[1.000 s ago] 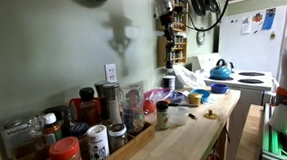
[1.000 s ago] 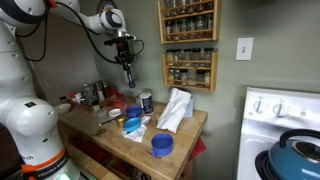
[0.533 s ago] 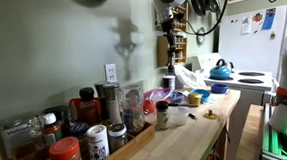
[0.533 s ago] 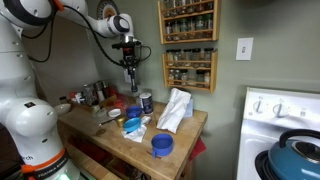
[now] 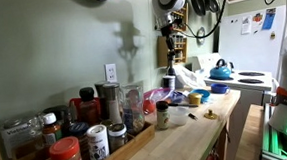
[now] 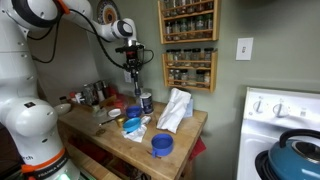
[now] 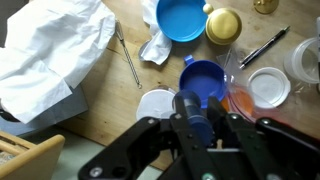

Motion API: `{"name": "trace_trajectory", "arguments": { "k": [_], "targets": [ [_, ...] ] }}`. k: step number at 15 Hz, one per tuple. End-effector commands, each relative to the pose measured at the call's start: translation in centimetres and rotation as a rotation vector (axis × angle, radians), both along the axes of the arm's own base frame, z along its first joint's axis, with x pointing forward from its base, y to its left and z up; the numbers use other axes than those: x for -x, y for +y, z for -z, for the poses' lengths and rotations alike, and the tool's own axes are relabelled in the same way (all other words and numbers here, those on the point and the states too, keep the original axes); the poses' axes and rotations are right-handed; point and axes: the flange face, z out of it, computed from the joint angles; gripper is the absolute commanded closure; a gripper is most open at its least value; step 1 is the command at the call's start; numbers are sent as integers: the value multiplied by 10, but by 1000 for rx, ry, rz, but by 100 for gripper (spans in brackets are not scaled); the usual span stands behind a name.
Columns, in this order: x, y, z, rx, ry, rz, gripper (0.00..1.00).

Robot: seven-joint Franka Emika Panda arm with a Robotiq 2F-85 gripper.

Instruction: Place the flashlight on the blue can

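Observation:
My gripper is shut on the flashlight, a dark blue cylinder held upright high above the wooden counter. It shows in both exterior views. The blue cup, squat and round, stands near the counter's front edge beside a white cloth. It also shows in both exterior views. The gripper is well short of the cup. It hangs over a darker blue cup and a white lid.
A gold lid, a pen, a thin metal rod and a clear tub lie around. Jars crowd the back of the counter. Spice racks hang on the wall. A blue kettle sits on the stove.
The gripper has moved down and a little sideways above the counter, toward the cloth and the spice racks, still holding the flashlight. Nothing on the counter has moved.

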Motion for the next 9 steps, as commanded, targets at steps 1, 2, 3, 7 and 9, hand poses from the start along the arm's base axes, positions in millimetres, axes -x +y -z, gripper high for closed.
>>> {"name": "trace_trajectory", "arguments": {
  "k": [1, 2, 3, 7, 9],
  "targets": [
    [-6, -13, -3, 25, -42, 52, 93],
    [-7, -18, -3, 36, -52, 68, 93],
    [-9, -22, -3, 44, -54, 78, 93],
    [-13, -24, 2, 38, -40, 90, 93],
    [-15, -23, 4, 23, -36, 90, 93]
  ]
}}
